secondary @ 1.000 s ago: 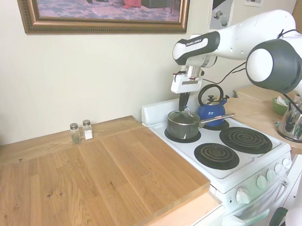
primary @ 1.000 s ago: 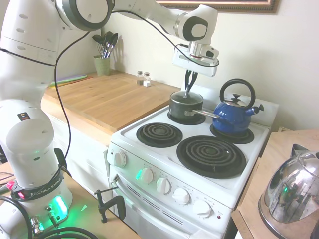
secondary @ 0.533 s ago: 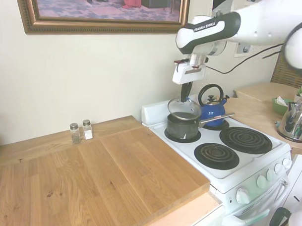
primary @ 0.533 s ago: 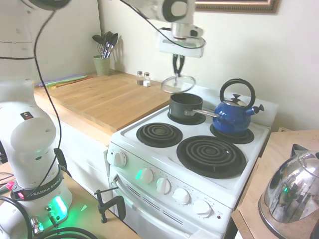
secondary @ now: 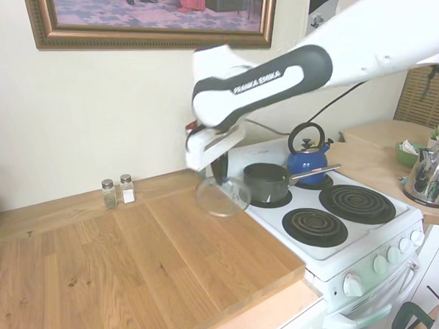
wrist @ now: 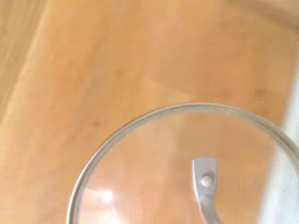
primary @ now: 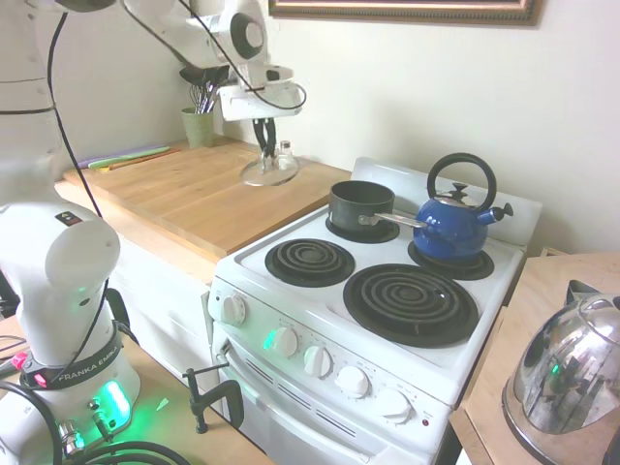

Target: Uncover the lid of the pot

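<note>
1 pot (primary: 360,204), 1 lid (primary: 269,172), 1 blue kettle (primary: 455,221) and 1 shiny steel kettle (primary: 570,373) at the near right. The stove (primary: 291,308) has 4 coil burners, 2 of them bare (primary: 411,303), and 5 white knobs (primary: 317,360) along its front. On the wooden surface (primary: 194,194): 2 shakers (secondary: 116,191) by the far wall and 1 green cup of utensils (primary: 199,124). 1 framed picture (secondary: 149,16) hangs on the wall.

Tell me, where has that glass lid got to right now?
The lid hangs from the gripper above the wooden countertop, beside the stove and clear of the open pot. The salt and pepper shakers stand against the wall nearby.
</note>
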Available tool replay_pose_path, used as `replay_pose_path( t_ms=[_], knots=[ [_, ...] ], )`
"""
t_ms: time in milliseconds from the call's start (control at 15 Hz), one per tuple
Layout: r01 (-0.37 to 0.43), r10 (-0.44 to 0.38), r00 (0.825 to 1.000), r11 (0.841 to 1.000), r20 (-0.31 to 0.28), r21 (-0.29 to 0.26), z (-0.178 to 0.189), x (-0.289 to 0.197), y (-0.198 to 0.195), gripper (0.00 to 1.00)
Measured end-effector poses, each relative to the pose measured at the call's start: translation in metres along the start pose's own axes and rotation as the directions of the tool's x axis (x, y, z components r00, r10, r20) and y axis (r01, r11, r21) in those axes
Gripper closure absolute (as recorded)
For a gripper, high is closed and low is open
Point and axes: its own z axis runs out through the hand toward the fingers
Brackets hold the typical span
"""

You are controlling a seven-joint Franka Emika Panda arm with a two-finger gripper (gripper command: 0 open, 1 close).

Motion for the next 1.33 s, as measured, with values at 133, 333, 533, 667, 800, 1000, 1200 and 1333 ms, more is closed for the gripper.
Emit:
replay_pose_path(
  t_ms=[133,333,533,667,800,1000,1200,1333],
  knots=[
    [0.013,-0.013,1.0,0.999,0.002,-0.036,0.025,-0.01,-0.028,1.0],
    [0.02,-0.019,1.0,0.998,0.011,-0.061,0.051,-0.008,-0.055,1.0],
    [0.011,-0.009,0.999,0.998,0.03,-0.066,0.056,0.004,-0.061,0.0],
    [0.011,-0.007,0.999,0.998,0.052,-0.068,0.057,0.01,-0.062,0.0],
    [0.013,-0.009,0.998,0.998,0.058,-0.065,0.057,0.015,-0.062,0.0],
    [0.022,-0.018,0.997,0.998,0.071,-0.057,0.058,0.017,-0.062,0.0],
    [0.025,-0.021,0.997,0.999,0.079,-0.047,0.057,0.018,-0.061,0.0],
    [0.027,-0.025,0.997,0.999,0.076,-0.036,0.052,0.02,-0.058,0.0]
  ],
)
